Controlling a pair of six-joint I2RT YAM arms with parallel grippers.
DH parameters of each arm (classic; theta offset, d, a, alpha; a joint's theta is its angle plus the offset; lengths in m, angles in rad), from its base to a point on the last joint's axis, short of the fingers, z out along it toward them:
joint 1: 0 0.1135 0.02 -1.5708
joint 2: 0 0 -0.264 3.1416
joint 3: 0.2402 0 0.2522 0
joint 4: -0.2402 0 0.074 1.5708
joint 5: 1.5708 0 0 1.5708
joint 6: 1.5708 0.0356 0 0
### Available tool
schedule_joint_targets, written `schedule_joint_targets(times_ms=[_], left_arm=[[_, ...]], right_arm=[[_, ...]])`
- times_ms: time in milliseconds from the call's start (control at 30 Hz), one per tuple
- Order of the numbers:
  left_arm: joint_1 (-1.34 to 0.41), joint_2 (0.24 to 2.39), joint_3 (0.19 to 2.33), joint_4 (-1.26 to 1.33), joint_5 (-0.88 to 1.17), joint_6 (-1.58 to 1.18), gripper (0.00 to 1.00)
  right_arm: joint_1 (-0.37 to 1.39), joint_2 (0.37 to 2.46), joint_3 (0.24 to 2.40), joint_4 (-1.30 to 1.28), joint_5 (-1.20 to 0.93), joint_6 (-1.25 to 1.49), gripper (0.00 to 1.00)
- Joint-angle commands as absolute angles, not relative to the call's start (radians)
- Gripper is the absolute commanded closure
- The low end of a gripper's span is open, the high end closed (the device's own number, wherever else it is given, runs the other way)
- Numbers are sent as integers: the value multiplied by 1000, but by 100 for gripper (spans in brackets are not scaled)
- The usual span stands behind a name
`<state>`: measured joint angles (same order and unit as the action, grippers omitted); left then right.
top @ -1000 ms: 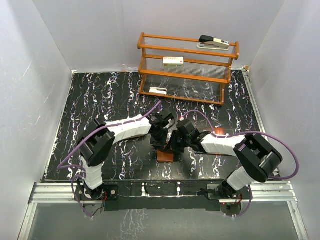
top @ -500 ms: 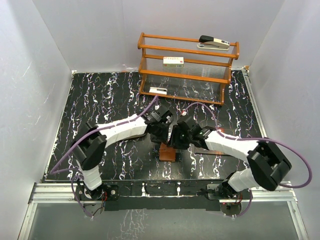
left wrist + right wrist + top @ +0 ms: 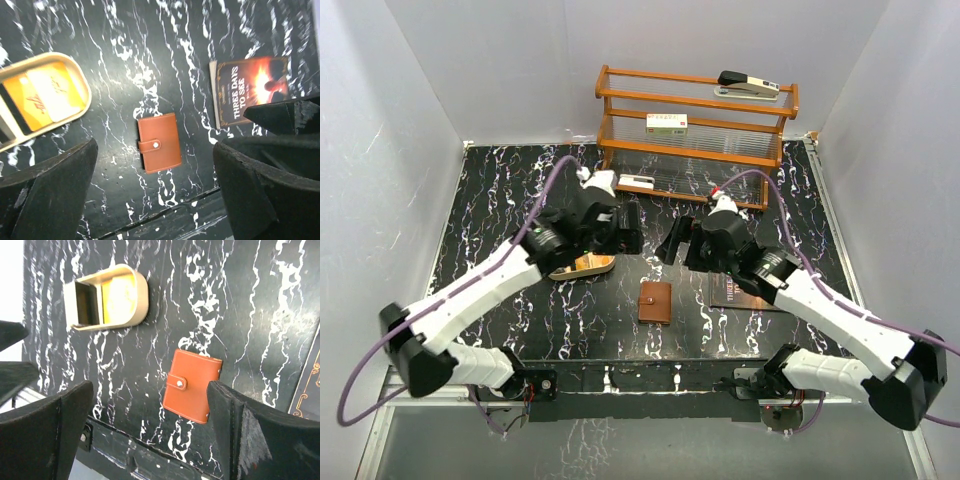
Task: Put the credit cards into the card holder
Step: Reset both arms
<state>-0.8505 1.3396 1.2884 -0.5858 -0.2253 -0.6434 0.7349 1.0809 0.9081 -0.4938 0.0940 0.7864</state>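
The card holder (image 3: 655, 301) is a small brown leather wallet lying closed on the black marbled table, its snap strap fastened (image 3: 159, 142) (image 3: 192, 386). Credit cards lie in the tan tray (image 3: 582, 266). One is a gold-orange card (image 3: 42, 97) (image 3: 117, 295), and a dark one (image 3: 85, 302) sits beside it. My left gripper (image 3: 625, 228) (image 3: 153, 147) hangs open above the table, behind and left of the wallet. My right gripper (image 3: 672, 240) (image 3: 150, 387) is also open, raised behind and right of it. Neither touches anything.
A dark booklet (image 3: 745, 293) (image 3: 252, 87) lies to the right of the wallet. At the back stands a wooden rack (image 3: 695, 140) with a stapler (image 3: 748, 86) on top and white boxes (image 3: 666, 123) on its shelves. White walls enclose the table.
Both grippers were shut low over the wallet; they have opened, lifted and drawn back towards the rack. The wallet now lies closed and uncovered on the table.
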Motion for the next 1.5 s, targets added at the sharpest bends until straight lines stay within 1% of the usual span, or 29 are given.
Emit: schedule_joint_targets(times_ms=[0,133,233,467,667,833,1233,1467], left_arm=[[-843,1167,1331,-639,-356,-591,1],[-842,1062,1289,-634,-380,-583,1],[-844,1001,1219,-613,-380,-594,1],[-843,965,1079,-532,-324,-655,1],[-844,1074,1124,-569,-245,-665,1],[-844,1116,1149,-582,-223,-659,1],[-844,1042,1097,-499,-234,-654,1],[-844,1023,1089,-504,-251,-658,1]], right_arm=[[738,1022,992,-545,193,748,2],[738,996,1012,-552,187,748,2],[738,974,1008,-543,187,752,2],[737,932,961,-510,196,780,2],[738,941,941,-491,187,794,2],[738,950,938,-491,183,799,2],[738,934,924,-477,170,810,2],[738,925,891,-445,142,826,2]])
